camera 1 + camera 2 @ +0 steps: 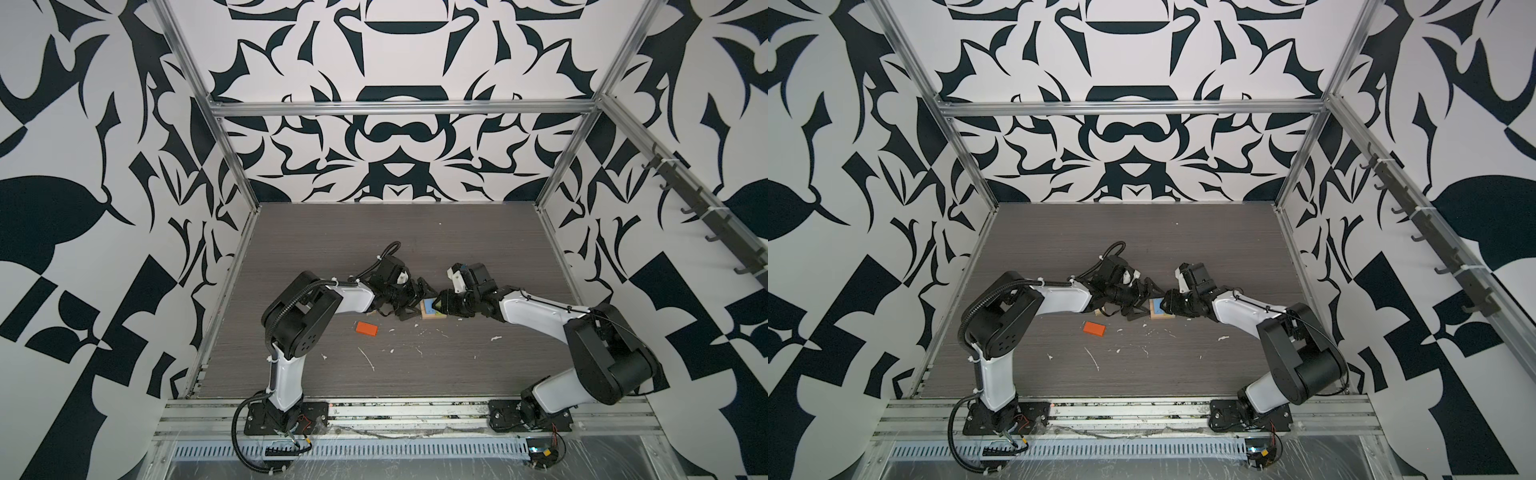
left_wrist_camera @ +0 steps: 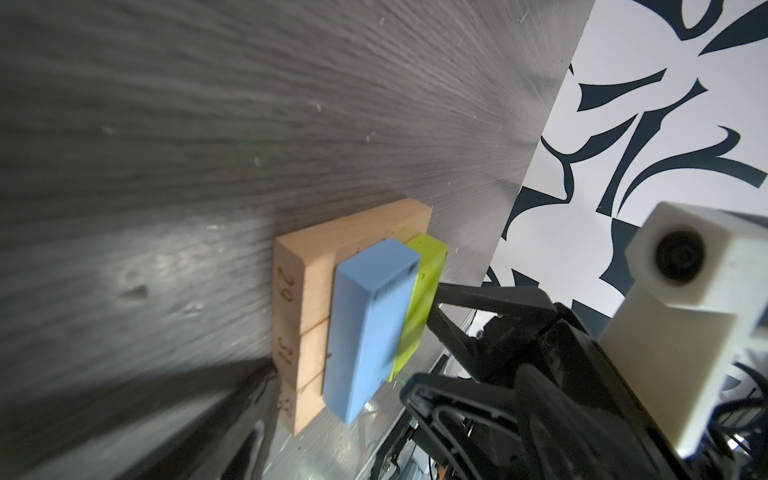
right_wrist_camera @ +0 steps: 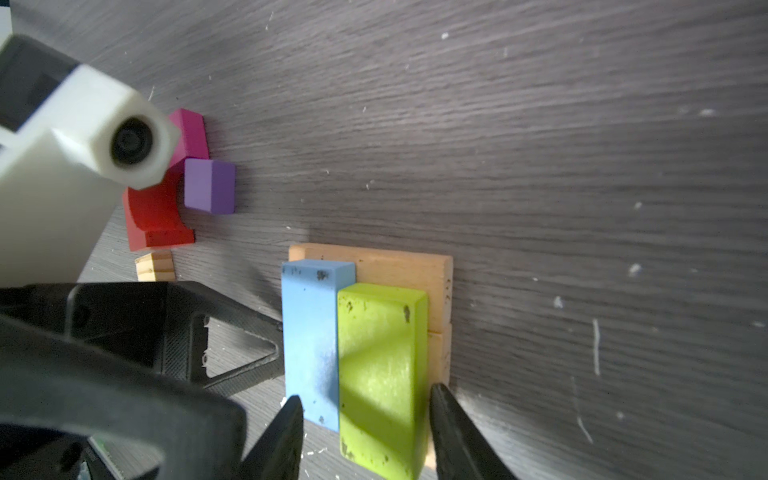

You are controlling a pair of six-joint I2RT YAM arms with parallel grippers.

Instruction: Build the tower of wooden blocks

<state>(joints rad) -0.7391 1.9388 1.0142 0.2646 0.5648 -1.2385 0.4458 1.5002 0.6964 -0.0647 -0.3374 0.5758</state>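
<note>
At the middle of the grey wood-grain surface we find the wood block tower only begun. Its base is a row of tan planks laid flat side by side, with numbers inked on their ends. On them lie a blue block and a lime block, lengthwise and touching each other, the lime one on the side towards the right arm.

The right pincer reaches in from the right, its jaws at the lime block's side. One finger sits against the lime block's outer side. We cannot tell whether it is pressing or merely resting there.

The left pincer comes in from the left with its jaws spread wide and nothing between them. In the right wrist view, one finger's tip sits right at the blue block's side.

Left of the tower sits a small cluster: a red arch, a magenta piece, a purple cube and a small tan block. In both top views the left arm mostly hides them.

An orange block lies alone, further left and nearer. White flecks are scattered over the near half of the surface.
</note>
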